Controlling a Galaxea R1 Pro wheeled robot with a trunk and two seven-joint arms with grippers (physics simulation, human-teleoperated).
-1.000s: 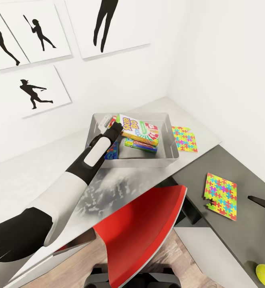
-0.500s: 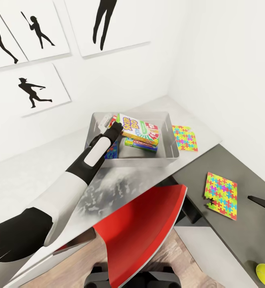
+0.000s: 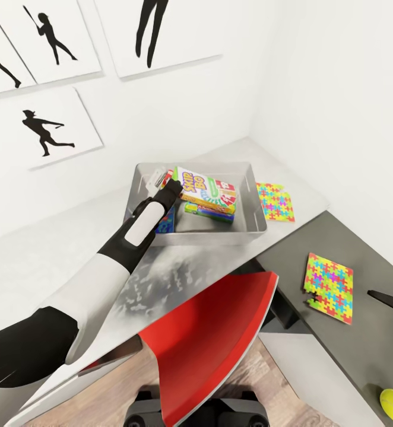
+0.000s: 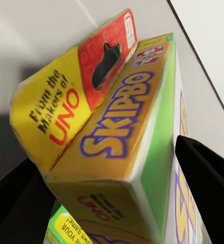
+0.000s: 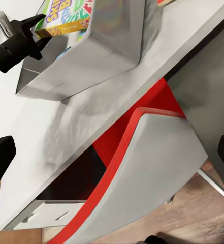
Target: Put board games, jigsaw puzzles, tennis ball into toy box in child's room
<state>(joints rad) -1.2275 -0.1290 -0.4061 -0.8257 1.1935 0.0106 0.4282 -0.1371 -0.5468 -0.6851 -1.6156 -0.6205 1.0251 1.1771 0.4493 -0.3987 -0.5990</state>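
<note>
Skip-Bo box (image 4: 127, 147) (wrist: "UNO" flap)

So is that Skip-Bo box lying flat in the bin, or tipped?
Tipped. The Skip-Bo box slants over the other games inside the toy box, its near end between the left end effector's fingers.

Red chair (image 3: 211, 338) against table edge (image 3: 244, 264), blocking approach.

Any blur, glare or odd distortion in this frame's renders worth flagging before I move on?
Head view: sharp, evenly lit, wide-angle lean in the wall posters; soft mottled sheen on the table beside the toy box. Left wrist view: the Skip-Bo box fills the close-up, print slightly soft, the left gripper fingers dark and blurred. Right wrist view: tilted, red chair clear, no glare.
</note>
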